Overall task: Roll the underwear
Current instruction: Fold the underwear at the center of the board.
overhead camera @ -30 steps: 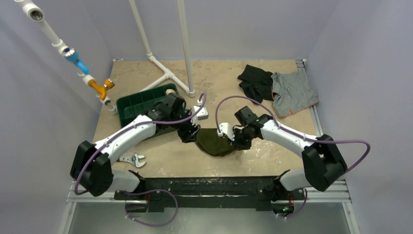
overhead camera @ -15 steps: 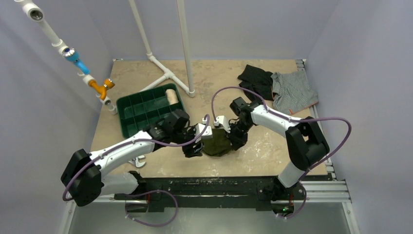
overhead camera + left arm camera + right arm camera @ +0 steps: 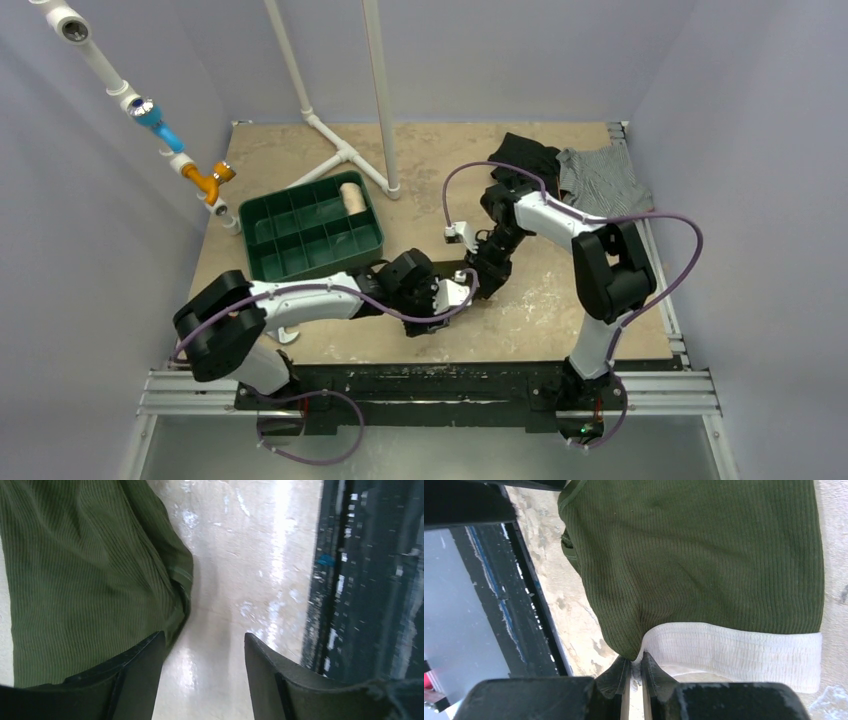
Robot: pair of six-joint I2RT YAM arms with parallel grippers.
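The olive-green underwear (image 3: pixel 704 555) lies flat on the table with its cream waistband (image 3: pixel 744 650) toward the right wrist camera. My right gripper (image 3: pixel 635 662) is shut on a corner of the waistband where it meets the olive cloth. My left gripper (image 3: pixel 204 636) is open; its left finger (image 3: pixel 140 675) lies on the cloth's edge (image 3: pixel 85 565), and bare table shows between the fingers. In the top view both grippers, left (image 3: pixel 447 297) and right (image 3: pixel 478 280), meet at the table's middle front and hide most of the underwear.
A green compartment tray (image 3: pixel 265 250) with a cream roll (image 3: pixel 350 196) stands at the left. A black garment (image 3: pixel 525 160) and a grey striped garment (image 3: pixel 600 180) lie at the back right. A white pipe frame (image 3: pixel 345 150) stands behind. A black rail (image 3: pixel 420 385) runs along the front edge.
My left gripper has moved right and toward the front, onto the underwear's near edge. My right arm has folded back, its gripper holding the waistband. The cloth is now mostly covered in the top view.
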